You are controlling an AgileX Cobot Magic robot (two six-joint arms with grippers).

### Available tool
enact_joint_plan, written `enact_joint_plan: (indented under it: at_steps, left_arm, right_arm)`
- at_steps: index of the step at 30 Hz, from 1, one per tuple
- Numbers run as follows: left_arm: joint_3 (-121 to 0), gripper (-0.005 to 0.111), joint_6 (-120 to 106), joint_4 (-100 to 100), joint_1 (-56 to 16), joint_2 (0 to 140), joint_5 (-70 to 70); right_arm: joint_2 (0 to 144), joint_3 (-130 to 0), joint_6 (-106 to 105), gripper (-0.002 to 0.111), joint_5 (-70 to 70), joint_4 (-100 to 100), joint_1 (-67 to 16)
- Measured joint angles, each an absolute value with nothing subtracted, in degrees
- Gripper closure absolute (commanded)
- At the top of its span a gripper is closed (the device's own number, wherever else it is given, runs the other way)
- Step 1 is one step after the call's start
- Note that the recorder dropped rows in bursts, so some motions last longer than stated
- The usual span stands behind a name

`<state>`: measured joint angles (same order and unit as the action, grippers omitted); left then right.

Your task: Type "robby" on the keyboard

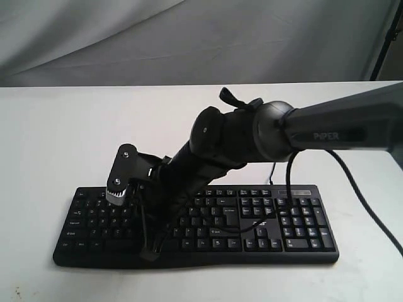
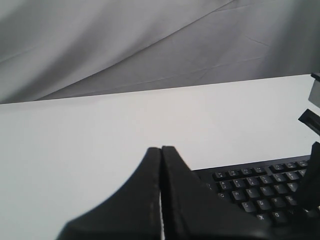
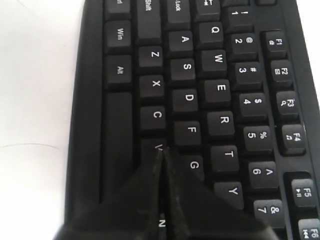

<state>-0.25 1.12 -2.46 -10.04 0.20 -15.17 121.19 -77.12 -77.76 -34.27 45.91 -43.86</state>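
The black keyboard (image 1: 302,217) lies on the white table (image 1: 56,138), near its front edge. My right arm reaches across it from the right, and the right gripper (image 1: 151,248) points down over the left-middle letter keys. In the right wrist view the right gripper (image 3: 162,150) is shut with nothing in it. Its tips sit at the edge of the V key (image 3: 158,146), beside G (image 3: 194,164); the key under the fingers is hidden. The left gripper (image 2: 161,148) is shut and empty, off the left end of the keyboard (image 2: 260,192) over bare table. It does not show in the exterior view.
A grey cloth backdrop (image 1: 189,38) hangs behind the table. A black cable (image 1: 368,204) loops from the right arm down over the table's right side. Part of the right arm (image 2: 314,165) shows at the edge of the left wrist view.
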Motion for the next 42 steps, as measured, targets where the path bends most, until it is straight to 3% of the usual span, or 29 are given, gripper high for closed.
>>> enact_joint_plan:
  at_steps: [42]
  left_arm:
    - [-0.2,0.107,1.1,-2.5,-10.0,0.2,-15.2]
  right_arm:
    - [119.6,-78.5,-76.4,0.108,-33.9,45.7,-40.8]
